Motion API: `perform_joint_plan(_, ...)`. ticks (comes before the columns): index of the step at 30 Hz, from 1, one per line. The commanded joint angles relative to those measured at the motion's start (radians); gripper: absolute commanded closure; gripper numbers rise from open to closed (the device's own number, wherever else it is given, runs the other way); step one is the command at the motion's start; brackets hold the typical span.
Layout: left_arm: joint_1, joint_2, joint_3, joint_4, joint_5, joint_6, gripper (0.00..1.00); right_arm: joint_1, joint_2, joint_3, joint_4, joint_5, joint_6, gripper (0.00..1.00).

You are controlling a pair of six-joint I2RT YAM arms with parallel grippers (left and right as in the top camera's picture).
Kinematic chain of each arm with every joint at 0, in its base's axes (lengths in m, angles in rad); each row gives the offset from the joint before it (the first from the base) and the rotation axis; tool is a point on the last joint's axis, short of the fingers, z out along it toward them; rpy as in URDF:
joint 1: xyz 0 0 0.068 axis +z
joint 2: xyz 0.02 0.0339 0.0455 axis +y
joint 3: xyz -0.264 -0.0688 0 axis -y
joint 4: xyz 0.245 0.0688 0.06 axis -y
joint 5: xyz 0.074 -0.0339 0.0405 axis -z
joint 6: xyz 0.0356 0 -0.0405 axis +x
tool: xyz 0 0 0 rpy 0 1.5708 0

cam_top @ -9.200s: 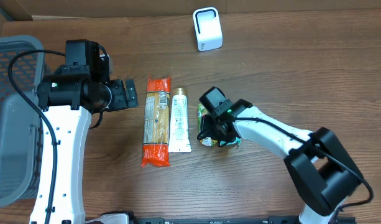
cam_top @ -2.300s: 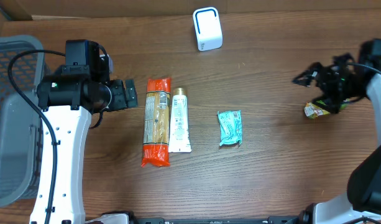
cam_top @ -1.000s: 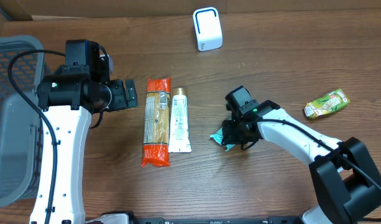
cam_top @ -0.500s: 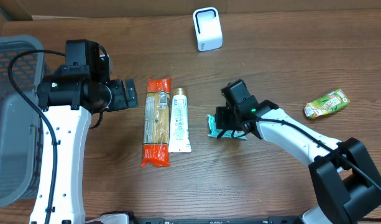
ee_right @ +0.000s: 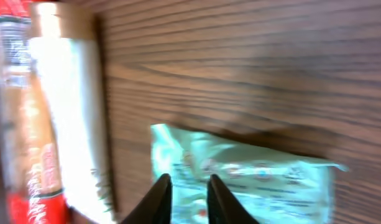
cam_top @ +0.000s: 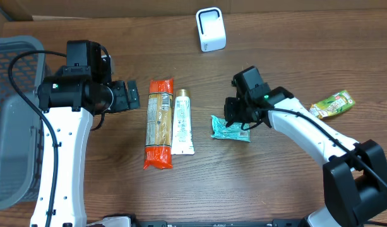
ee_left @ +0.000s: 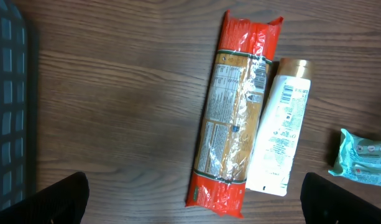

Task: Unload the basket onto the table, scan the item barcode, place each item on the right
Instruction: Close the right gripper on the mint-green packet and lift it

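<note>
Right claw (ee_right: 188, 188), fingers slightly apart, over teal packet (cam_top: 226, 128)
Arm reaches in from lower right; bare table (cam_top: 281, 60) above it.

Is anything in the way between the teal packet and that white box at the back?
Nothing visible. Only bare table lies between the teal packet and the white box. The pasta bag and tube lie off to one side.

On the wooden table (ee_left: 115, 93) an orange-ended noodle packet (ee_left: 237, 112) lies just beside a white tube (ee_left: 280, 134), a teal packet (ee_left: 361, 165) at the right edge, a grey basket (ee_left: 7, 112) at the left, and the left gripper (ee_left: 196, 202) shows dark fingertips (ee_left: 59, 200) spread wide.
</note>
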State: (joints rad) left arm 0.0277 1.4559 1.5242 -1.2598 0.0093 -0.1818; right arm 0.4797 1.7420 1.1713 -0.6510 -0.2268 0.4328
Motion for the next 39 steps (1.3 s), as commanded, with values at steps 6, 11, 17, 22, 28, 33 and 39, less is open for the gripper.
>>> perform_joint_plan(6,-0.002,-0.005,-0.007,0.002,-0.013,-0.010,0.00,0.158,0.040,0.024,0.045,-0.036,0.101,0.81)
perform_joint_plan(11,-0.002,-0.005,-0.007,0.002,-0.013,-0.010,0.01,0.207,0.114,0.024,0.061,0.002,0.164,0.82)
perform_joint_plan(17,-0.002,-0.005,-0.007,0.002,-0.013,-0.010,0.01,0.201,0.122,0.024,-0.111,0.058,0.162,0.84)
perform_joint_plan(22,-0.002,-0.005,-0.007,0.002,-0.013,-0.010,0.01,0.163,0.122,0.024,-0.306,0.208,0.162,0.85)
perform_joint_plan(28,-0.002,-0.005,-0.007,0.002,-0.013,-0.010,0.00,0.045,0.122,0.024,-0.336,0.400,0.146,0.86)
perform_joint_plan(33,-0.002,-0.005,-0.007,0.002,-0.013,-0.010,0.00,-0.058,0.122,0.024,0.010,0.203,-0.070,0.85)
perform_joint_plan(39,-0.002,-0.005,-0.007,0.001,-0.013,-0.010,0.00,-0.071,0.122,0.046,0.268,-0.023,-0.114,0.70)
